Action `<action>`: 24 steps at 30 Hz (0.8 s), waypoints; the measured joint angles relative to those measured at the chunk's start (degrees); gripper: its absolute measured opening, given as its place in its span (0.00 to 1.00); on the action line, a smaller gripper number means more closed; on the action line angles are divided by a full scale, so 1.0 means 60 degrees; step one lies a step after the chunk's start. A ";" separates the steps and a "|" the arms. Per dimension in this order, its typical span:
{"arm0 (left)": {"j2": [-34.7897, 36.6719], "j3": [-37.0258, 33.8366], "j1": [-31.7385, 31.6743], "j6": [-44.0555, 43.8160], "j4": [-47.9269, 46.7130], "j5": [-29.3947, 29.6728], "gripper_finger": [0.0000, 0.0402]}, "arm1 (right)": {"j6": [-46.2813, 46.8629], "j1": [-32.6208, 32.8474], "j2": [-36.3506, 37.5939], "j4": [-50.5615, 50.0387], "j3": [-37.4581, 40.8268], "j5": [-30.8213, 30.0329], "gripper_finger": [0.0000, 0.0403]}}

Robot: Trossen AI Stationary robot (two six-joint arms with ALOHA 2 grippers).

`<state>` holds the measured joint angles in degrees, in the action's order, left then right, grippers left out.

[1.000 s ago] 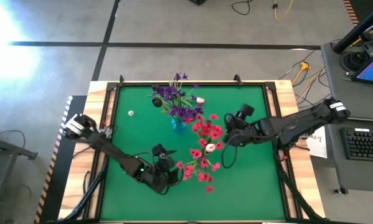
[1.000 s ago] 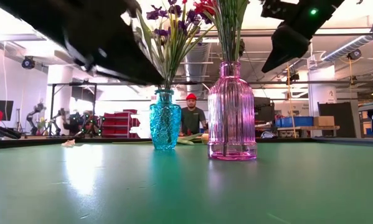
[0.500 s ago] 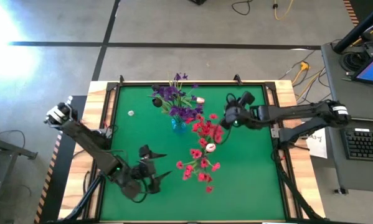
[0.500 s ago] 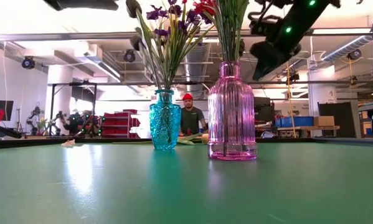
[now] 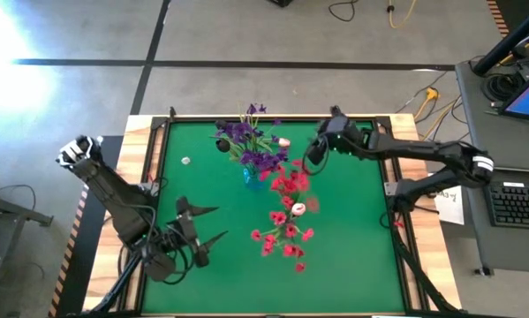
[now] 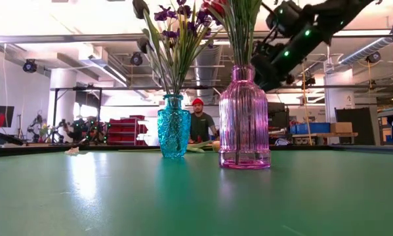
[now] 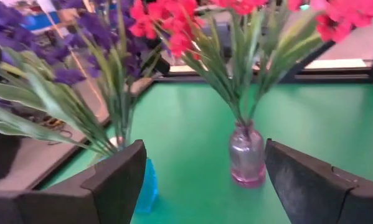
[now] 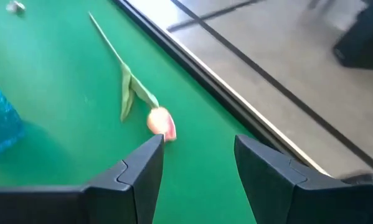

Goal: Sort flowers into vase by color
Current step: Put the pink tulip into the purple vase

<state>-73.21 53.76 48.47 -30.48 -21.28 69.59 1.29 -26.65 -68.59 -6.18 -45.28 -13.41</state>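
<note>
Purple flowers [image 5: 246, 141] stand in a blue vase [image 6: 174, 126]. Beside it, red flowers [image 5: 290, 208] stand in a pink vase [image 6: 244, 118]. A white-pink tulip [image 8: 160, 121] lies flat on the green table near the far edge, its stem running away from the bud; it is also in the high view [image 5: 283, 141]. My right gripper [image 8: 195, 162] hovers open just short of the tulip's bud, right of the purple bunch [image 5: 313, 155]. My left gripper [image 5: 209, 225] is open and empty at the near left, facing both vases [image 7: 247, 155].
A small pale scrap [image 5: 186, 161] lies on the table left of the blue vase. The table's dark raised rim [image 8: 236, 93] runs just behind the tulip. Beyond the table a person [image 6: 201, 123] stands in the room. Open green surface spreads across the near right.
My left gripper has drawn back from the red flowers toward the table's near left corner and risen, staying open. My right gripper has swung from beside the red flowers toward the far edge, rolling its wrist, and now stands over the tulip. The flowers and vases have kept still.
</note>
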 joint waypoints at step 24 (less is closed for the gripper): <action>0.0182 -0.0007 -0.0022 -0.0259 -0.0120 0.1059 0.76 | -0.0941 -0.2424 -0.4609 0.3716 -0.1211 0.5369 0.47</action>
<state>-72.12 53.71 48.34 -32.03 -22.00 75.94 -4.36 -41.19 -96.25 16.12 -52.55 18.80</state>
